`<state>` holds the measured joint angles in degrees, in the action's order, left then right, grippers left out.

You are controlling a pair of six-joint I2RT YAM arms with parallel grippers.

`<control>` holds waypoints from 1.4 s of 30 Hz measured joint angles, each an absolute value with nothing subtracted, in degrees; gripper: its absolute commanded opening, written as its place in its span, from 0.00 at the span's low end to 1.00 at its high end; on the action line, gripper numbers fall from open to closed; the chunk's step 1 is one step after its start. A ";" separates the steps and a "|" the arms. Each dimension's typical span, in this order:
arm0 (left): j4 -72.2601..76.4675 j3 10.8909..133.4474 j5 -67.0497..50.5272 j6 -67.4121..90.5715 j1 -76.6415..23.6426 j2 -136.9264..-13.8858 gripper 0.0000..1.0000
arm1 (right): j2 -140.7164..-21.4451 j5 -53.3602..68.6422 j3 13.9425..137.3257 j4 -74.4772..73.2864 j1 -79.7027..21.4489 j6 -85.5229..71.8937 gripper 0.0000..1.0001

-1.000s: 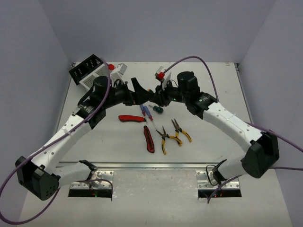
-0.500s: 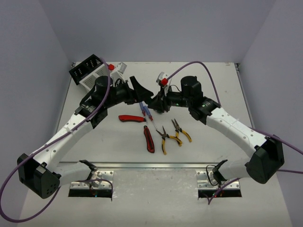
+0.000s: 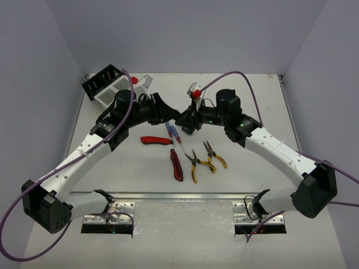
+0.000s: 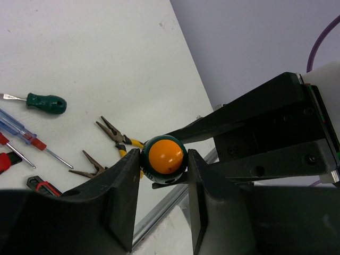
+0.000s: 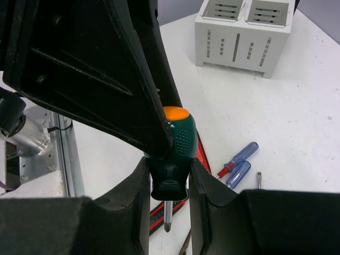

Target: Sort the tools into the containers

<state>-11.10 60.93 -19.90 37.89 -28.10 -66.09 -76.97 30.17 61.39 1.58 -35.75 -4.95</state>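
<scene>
Both grippers meet above the table's middle on one stubby green screwdriver (image 4: 164,158) with an orange cap. My left gripper (image 4: 163,166) is shut on its cap end. My right gripper (image 5: 169,183) is shut on the lower handle (image 5: 175,154), tip pointing down. In the top view the left gripper (image 3: 168,116) and right gripper (image 3: 184,120) hide it. A second green screwdriver (image 4: 47,102) lies on the table. Two red-black utility knives (image 3: 156,140) (image 3: 176,164), two yellow-handled pliers (image 3: 194,163) (image 3: 215,153) and slim screwdrivers (image 3: 171,131) lie below the grippers.
The containers stand at the far left: a black bin (image 3: 102,80) joined to white bins (image 3: 119,92), which also show in the right wrist view (image 5: 241,40). A metal rail (image 3: 185,196) runs along the near edge.
</scene>
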 measured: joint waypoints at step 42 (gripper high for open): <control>-16.34 119.44 35.67 20.47 2.64 -125.96 0.00 | -68.30 13.71 48.31 -9.97 -36.10 -17.49 0.99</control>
<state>-16.34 119.44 35.67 20.47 2.64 -125.96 -68.30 13.71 48.31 -9.97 -36.10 -17.49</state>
